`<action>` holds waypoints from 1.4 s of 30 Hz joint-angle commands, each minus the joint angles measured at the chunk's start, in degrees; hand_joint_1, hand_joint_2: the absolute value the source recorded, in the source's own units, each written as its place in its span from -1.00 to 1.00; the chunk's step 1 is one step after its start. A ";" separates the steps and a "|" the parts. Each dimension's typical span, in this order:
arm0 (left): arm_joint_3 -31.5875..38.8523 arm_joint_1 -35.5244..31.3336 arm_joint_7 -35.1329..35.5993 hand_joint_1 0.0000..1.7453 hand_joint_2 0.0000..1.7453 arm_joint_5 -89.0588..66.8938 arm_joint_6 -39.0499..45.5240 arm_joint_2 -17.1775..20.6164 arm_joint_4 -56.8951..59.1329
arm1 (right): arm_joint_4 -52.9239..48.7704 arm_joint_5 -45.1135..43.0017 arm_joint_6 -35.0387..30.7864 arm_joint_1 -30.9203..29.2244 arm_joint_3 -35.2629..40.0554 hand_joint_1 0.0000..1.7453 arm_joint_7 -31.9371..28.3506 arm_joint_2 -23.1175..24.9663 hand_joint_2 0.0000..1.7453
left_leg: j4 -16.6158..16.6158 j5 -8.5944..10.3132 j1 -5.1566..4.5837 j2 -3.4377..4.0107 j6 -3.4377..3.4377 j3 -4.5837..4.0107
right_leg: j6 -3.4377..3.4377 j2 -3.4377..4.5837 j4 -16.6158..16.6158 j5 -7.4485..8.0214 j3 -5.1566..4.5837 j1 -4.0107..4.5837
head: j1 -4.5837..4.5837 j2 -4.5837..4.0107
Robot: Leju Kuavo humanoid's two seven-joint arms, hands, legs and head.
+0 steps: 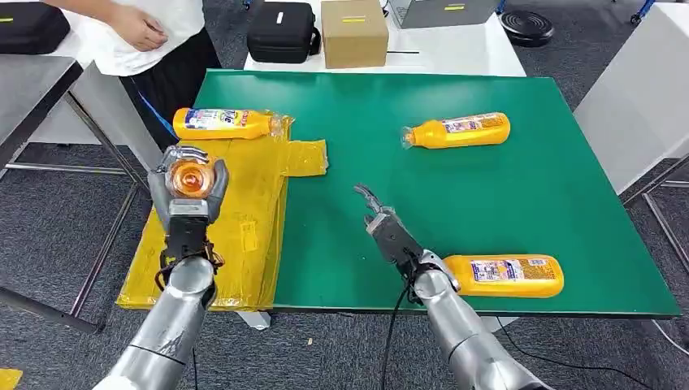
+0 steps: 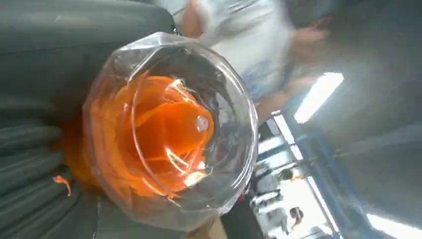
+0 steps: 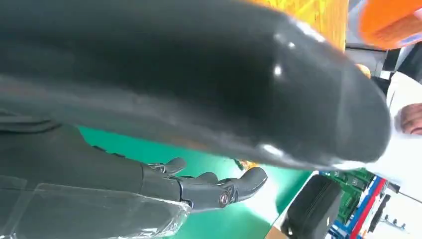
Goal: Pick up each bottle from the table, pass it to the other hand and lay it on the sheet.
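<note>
- The left hand [image 1: 188, 185] grips a bottle [image 1: 188, 177] upright over the yellow sheet [image 1: 244, 231], its clear round end facing the head camera.
- In the left wrist view that held bottle [image 2: 169, 132] is a glossy, see-through dome with an orange body glowing inside; the ribbed grey cover and thick thumb press in beside it.
- The right hand [image 1: 382, 219] holds nothing; its dark fingers [image 3: 239, 186] are spread apart and slightly curled above the green table [image 1: 422, 187].
- The sheet is crinkled yellow plastic, taped down over the table's left edge and hanging off it.
- One orange bottle [image 1: 223, 123] with a blue and white label lies on its side at the far end of the sheet.
- A second orange bottle [image 1: 459, 130] lies on its side on the bare green top, far right, its clear cap pointing left.
- A third orange bottle [image 1: 504, 276] lies at the near edge, just beside the right forearm.
- The table top is flat, somewhat glossy and rectangular.
- Behind it sit a brown cardboard box [image 1: 353, 32] and a black soft case [image 1: 282, 31] on a white surface.
- A person in a white top [image 1: 146, 32] stands at the far left.
</note>
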 commanded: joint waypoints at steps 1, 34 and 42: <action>12.92 2.42 7.64 1.00 1.00 -39.96 0.79 -4.93 -3.26 | -2.95 -0.20 -0.33 1.00 -3.62 -1.00 0.98 -2.47 -1.00 | 0.03 -0.18 0.10 0.03 -0.12 0.33 | -0.11 -0.02 -0.04 -0.15 0.37 0.11 | 0.02 0.00; -13.98 6.89 48.11 1.00 1.00 -68.69 -25.77 8.31 4.73 | -16.25 2.67 3.76 4.23 -11.17 -1.00 4.20 -5.46 -1.00 | -0.02 -0.16 0.07 0.07 -0.14 0.30 | -0.14 0.01 -0.04 -0.13 0.29 0.08 | 0.00 0.00; -12.41 7.24 47.44 1.00 1.00 -68.69 -27.49 6.94 6.92 | -15.97 2.96 3.56 3.72 -11.24 -1.00 4.16 -5.38 -1.00 | -0.02 -0.10 0.03 0.05 -0.09 0.15 | -0.08 0.01 -0.03 -0.08 0.13 0.04 | 0.00 0.00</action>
